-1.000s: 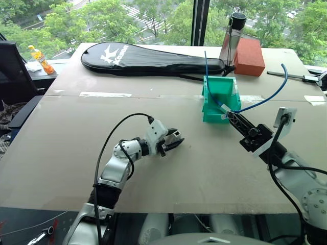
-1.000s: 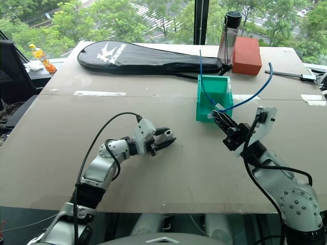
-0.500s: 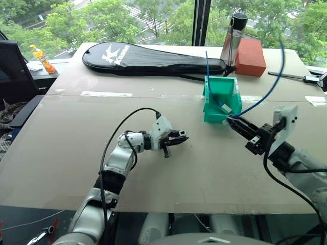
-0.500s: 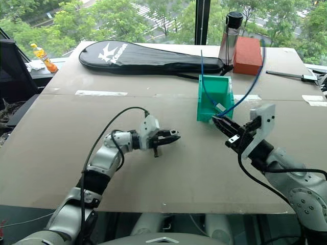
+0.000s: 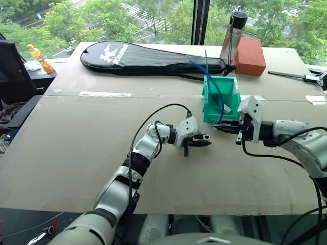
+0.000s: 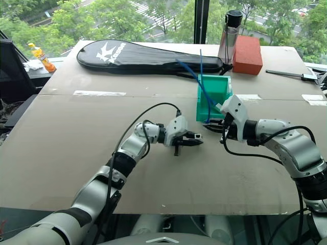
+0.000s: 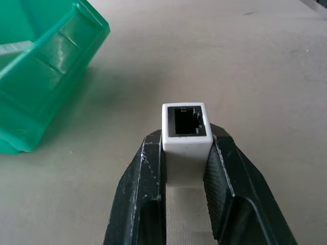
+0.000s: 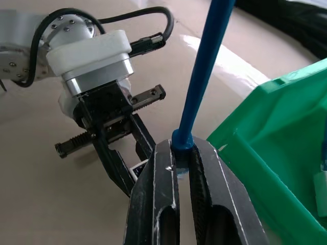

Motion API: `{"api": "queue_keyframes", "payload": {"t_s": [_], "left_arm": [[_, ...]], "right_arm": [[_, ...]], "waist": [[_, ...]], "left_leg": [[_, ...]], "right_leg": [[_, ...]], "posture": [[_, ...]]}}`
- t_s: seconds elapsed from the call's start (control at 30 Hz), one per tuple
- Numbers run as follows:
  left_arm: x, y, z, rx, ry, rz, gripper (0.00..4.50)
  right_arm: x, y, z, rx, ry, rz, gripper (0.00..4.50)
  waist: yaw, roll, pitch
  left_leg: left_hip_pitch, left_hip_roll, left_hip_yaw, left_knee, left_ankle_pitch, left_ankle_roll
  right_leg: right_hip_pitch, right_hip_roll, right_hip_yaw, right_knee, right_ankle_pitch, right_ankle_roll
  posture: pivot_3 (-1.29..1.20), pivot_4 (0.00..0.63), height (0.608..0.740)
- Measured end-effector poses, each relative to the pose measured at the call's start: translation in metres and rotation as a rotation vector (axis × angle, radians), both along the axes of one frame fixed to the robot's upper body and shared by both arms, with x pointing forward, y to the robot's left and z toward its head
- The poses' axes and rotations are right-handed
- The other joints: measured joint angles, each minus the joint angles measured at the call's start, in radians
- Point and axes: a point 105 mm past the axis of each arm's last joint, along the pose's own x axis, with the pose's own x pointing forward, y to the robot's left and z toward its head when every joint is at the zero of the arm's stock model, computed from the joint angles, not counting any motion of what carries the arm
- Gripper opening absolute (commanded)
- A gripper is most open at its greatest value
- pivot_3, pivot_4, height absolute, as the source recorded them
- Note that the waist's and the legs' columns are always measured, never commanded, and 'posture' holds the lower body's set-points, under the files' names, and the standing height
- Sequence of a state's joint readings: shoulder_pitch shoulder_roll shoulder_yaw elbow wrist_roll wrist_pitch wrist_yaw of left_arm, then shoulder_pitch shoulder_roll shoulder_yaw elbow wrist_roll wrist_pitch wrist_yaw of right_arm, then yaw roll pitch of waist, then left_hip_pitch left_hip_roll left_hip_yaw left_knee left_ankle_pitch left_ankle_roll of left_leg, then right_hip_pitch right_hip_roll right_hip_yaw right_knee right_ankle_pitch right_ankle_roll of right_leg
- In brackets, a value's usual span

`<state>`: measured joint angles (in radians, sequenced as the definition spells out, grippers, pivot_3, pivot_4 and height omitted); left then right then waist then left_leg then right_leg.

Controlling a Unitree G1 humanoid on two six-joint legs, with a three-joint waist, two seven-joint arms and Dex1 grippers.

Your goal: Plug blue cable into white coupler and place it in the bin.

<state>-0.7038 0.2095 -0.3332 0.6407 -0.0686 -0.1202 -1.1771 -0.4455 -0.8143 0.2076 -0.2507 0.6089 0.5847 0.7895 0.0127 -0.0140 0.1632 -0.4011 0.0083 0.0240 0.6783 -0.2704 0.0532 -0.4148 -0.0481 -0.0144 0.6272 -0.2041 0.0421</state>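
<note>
My left gripper (image 7: 185, 153) is shut on the white coupler (image 7: 185, 133), whose dark socket faces up toward the wrist camera. In the eye views it (image 5: 203, 143) hovers just in front of the teal bin (image 5: 232, 97), pointing right. Facing it a short gap away, my right gripper (image 5: 219, 128) is shut on the blue cable (image 8: 202, 71) just behind its plug end. The cable (image 5: 200, 67) arcs up and back to the left over the bin. The plug tip is hidden between the fingers (image 8: 158, 189).
Inside the bin lie a second blue cable (image 5: 207, 64), standing upright, and a whitish block (image 5: 225, 108). A black racket bag (image 5: 148, 58), a bottle (image 5: 233, 38) and a red block (image 5: 249, 55) line the table's far side. An orange bottle (image 5: 41, 58) stands at the far left.
The left gripper moved right toward the bin. The right gripper swung round to point left at it, and the blue cable's free length swept from the right side over to the left.
</note>
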Motion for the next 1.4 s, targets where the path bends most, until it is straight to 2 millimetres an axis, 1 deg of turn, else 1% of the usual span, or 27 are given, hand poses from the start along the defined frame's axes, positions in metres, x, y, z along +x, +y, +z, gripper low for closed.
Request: {"api": "queue_keyframes", "payload": {"t_s": [0.2, 0.43, 0.57, 0.7, 0.9, 1.1, 1.23, 1.4], "left_arm": [[0.0, -0.001, 0.001, 0.015, -0.026, -0.018, 0.43], [0.0, 0.0, 0.001, 0.021, -0.037, -0.02, 0.43], [-0.001, -0.001, 0.0, 0.02, -0.038, -0.022, 0.43], [-0.002, -0.001, 0.0, 0.019, -0.037, -0.023, 0.43], [-0.002, -0.001, -0.001, 0.021, -0.038, -0.022, 0.43], [-0.001, 0.001, -0.001, 0.026, -0.04, -0.017, 0.43], [-0.001, 0.001, -0.001, 0.026, -0.04, -0.018, 0.43], [-0.002, 0.001, -0.001, 0.026, -0.042, -0.022, 0.43]], "right_arm": [[0.007, 0.01, -0.005, -0.053, 0.024, 0.104, 0.0], [0.002, 0.019, -0.011, -0.05, 0.057, 0.178, 0.0], [0.002, 0.02, -0.014, -0.066, 0.062, 0.181, 0.0], [0.001, 0.022, -0.021, -0.098, 0.057, 0.196, 0.0], [0.003, 0.02, -0.023, -0.127, 0.018, 0.215, 0.0], [0.008, 0.02, -0.025, -0.122, 0.023, 0.223, 0.0], [0.015, 0.018, -0.022, -0.136, 0.016, 0.22, 0.0], [0.016, 0.016, -0.022, -0.139, 0.032, 0.24, 0.0]], "waist": [[0.001, 0.0, 0.0], [0.0, 0.0, 0.0], [0.0, 0.0, 0.0], [0.001, 0.0, 0.0], [0.001, 0.0, 0.0], [0.0, 0.0, -0.001], [0.0, 0.0, -0.001], [0.0, 0.0, -0.001]], "left_leg": [[0.0, 0.0, 0.0, 0.0, 0.0, 0.0], [0.0, 0.0, 0.0, 0.0, 0.0, 0.0], [0.0, 0.0, 0.0, 0.0, 0.0, 0.0], [0.0, 0.0, 0.0, 0.0, 0.0, 0.0], [0.001, 0.0, 0.0, 0.001, 0.0, 0.0], [0.002, 0.0, 0.0, 0.001, 0.0, 0.0], [0.002, 0.0, 0.0, 0.002, 0.0, 0.0], [0.002, 0.0, 0.0, 0.002, 0.0, 0.0]], "right_leg": [[0.0, -0.001, 0.0, 0.0, 0.0, 0.0], [0.0, -0.001, 0.0, 0.001, 0.0, 0.0], [0.0, -0.001, 0.0, 0.001, 0.0, 0.0], [0.0, -0.001, 0.0, 0.001, 0.0, 0.0], [0.001, -0.001, 0.0, 0.001, 0.0, 0.0], [0.002, -0.001, 0.0, 0.001, 0.0, 0.0], [0.002, -0.001, 0.0, 0.002, 0.0, 0.0], [0.002, -0.001, 0.0, 0.002, 0.0, 0.0]], "posture": [[0.0, 0.15, 0.74], [0.0, 0.15, 0.74], [0.0, 0.15, 0.74], [0.0, 0.15, 0.74], [0.0, 0.15, 0.74], [0.0, 0.15, 0.74], [0.0, 0.15, 0.74], [0.0, 0.15, 0.74]]}}
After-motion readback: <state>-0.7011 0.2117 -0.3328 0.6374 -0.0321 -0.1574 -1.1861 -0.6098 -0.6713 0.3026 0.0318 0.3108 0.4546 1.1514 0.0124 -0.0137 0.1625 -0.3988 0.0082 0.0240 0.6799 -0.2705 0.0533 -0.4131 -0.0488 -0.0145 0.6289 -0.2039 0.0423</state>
